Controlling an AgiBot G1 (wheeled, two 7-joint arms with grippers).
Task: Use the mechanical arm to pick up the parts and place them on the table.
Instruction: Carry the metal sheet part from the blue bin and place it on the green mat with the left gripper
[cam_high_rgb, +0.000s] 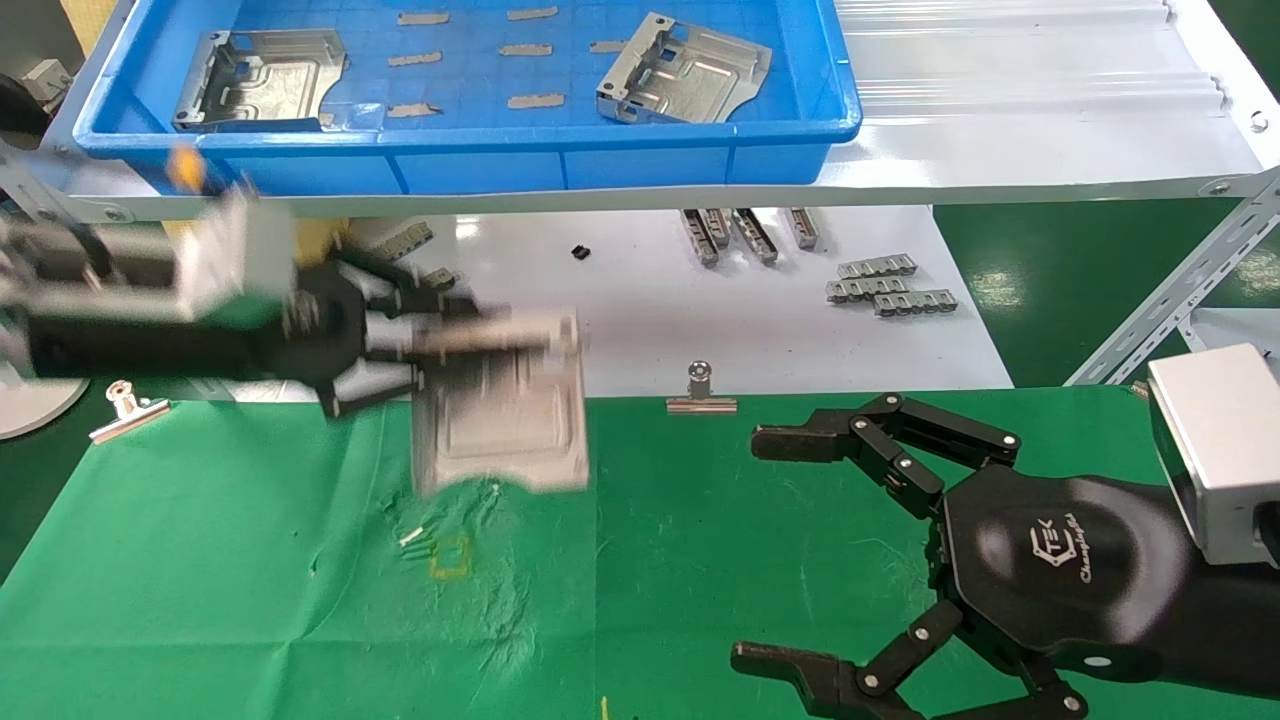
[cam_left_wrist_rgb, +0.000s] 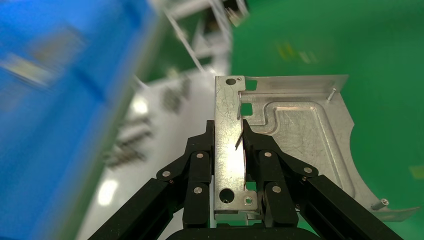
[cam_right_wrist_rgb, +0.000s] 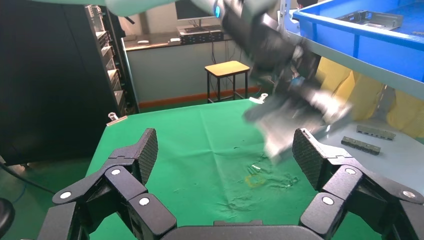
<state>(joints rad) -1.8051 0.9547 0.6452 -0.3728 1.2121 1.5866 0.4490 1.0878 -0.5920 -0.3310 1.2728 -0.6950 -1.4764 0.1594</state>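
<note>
My left gripper (cam_high_rgb: 440, 345) (cam_left_wrist_rgb: 229, 150) is shut on the bent edge flange of a silver part (cam_high_rgb: 505, 410) (cam_left_wrist_rgb: 295, 130), carrying it in the air over the far edge of the green table (cam_high_rgb: 250, 580). The same part (cam_right_wrist_rgb: 290, 125) hangs blurred in the right wrist view above the yellow square mark (cam_right_wrist_rgb: 256, 180) (cam_high_rgb: 450, 556). Two more parts lie in the blue tray (cam_high_rgb: 600, 165): one at its left (cam_high_rgb: 262, 78), one toward its right (cam_high_rgb: 685, 70). My right gripper (cam_high_rgb: 770, 545) (cam_right_wrist_rgb: 225, 150) is held open high over the table at the right, holding nothing.
The blue tray sits on a raised silver shelf (cam_high_rgb: 1020, 150). Below it a white board (cam_high_rgb: 700, 320) holds several grey toothed strips (cam_high_rgb: 885, 285). Silver binder clips (cam_high_rgb: 700, 392) (cam_high_rgb: 128, 408) pin the cloth's far edge. A metal shelf brace (cam_high_rgb: 1180, 290) slants at the right.
</note>
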